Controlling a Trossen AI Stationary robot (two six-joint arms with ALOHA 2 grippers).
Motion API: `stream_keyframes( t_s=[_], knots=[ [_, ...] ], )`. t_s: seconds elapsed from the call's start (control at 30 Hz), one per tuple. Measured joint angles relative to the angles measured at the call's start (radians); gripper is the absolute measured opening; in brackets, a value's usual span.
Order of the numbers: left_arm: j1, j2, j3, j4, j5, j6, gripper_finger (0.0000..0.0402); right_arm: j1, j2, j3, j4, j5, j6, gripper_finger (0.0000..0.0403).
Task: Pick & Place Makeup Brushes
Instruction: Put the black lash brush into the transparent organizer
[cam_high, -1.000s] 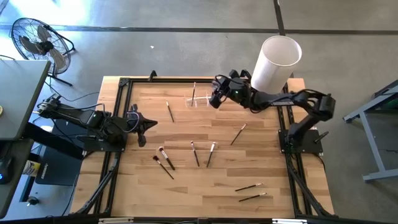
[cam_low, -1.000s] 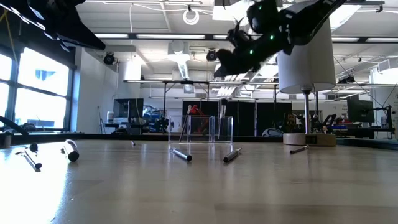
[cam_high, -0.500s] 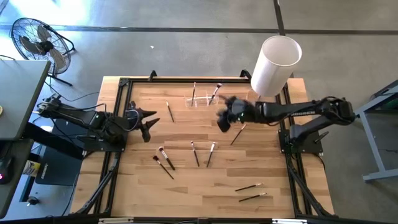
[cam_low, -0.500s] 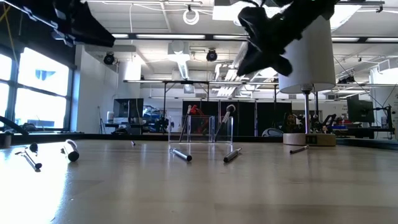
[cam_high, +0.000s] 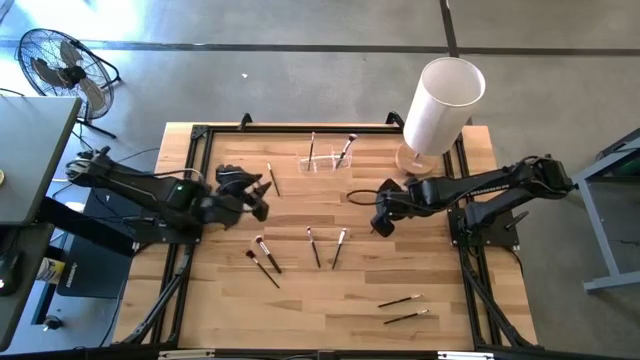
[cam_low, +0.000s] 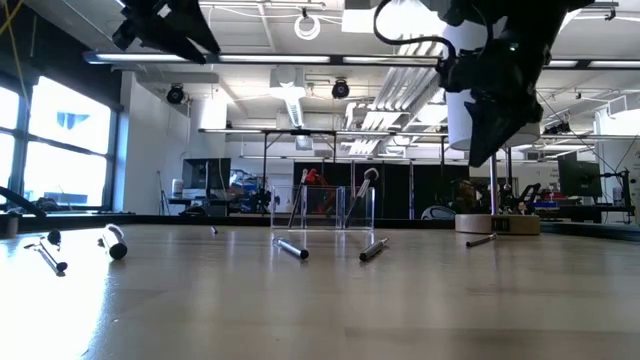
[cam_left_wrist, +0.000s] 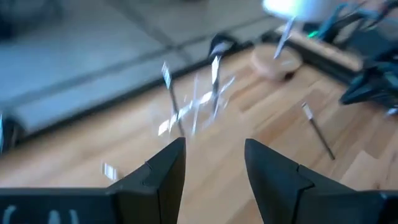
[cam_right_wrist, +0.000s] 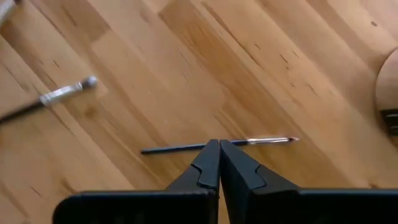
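Fingers together on my right gripper (cam_right_wrist: 219, 148) above a brush (cam_right_wrist: 214, 145), left gripper (cam_left_wrist: 214, 165) spread; descending closed, I'd likely knock it aside.

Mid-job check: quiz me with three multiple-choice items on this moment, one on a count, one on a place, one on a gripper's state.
1. How many brushes stand in the clear holder?
A. None
B. Two
C. Five

2. What is the right gripper over?
A. The clear holder
B. A pile of three brushes
C. A lone brush lying on the wood

3. How is the left gripper?
A. Open, with nothing between its fingers
B. Shut on a brush
C. Shut and empty

Answers:
1 B: the high view shows two sticks rising from the holder.
2 C: the right wrist view shows the closed fingertips right at one thin brush lying flat.
3 A: the left wrist view shows a wide, empty gap between its fingers.
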Motion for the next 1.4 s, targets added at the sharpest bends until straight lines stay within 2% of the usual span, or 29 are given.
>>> stream_keyframes(
  t_s=[0.17, 0.27, 0.43, 0.53, 0.63, 0.73, 0.87, 1.23, 1.4],
  knots=[
    [0.0, 0.185, 0.183, -0.421, 0.188, -0.602, 0.0162, -0.007, -0.001, -0.017, 0.011, 0.0, -0.144, 0.0004],
    [-0.03, 0.267, 0.204, -0.58, 0.331, -0.903, 0.0162, -0.032, -0.018, -0.098, 0.087, -0.058, -0.191, 0.0002],
    [-0.153, 0.355, 0.168, -0.598, 0.532, -1.258, 0.0162, -0.054, -0.081, -0.245, 0.238, -0.166, -0.202, 0.0001],
    [-0.233, 0.409, 0.163, -0.541, 0.585, -1.43, 0.0162, -0.055, -0.123, -0.293, 0.271, -0.196, -0.206, 0.0001],
    [-0.253, 0.46, 0.157, -0.501, 0.656, -1.47, 0.0162, -0.055, -0.157, -0.317, 0.281, -0.209, -0.235, 0.0001],
    [-0.245, 0.518, 0.158, -0.486, 0.665, -1.47, 0.0162, -0.055, -0.184, -0.332, 0.285, -0.209, -0.255, 0.0002],
    [-0.214, 0.595, 0.157, -0.469, 0.751, -1.485, 0.0162, -0.055, -0.211, -0.35, 0.286, -0.21, -0.255, 0.0001],
    [-0.167, 0.685, 0.155, -0.444, 0.773, -1.491, 0.0162, -0.055, -0.249, -0.361, 0.273, -0.217, -0.28, 0.0001],
    [-0.149, 0.739, 0.154, -0.381, 0.792, -1.489, 0.0162, -0.055, -0.255, -0.361, 0.265, -0.217, -0.281, 0.0002]
  ],
)
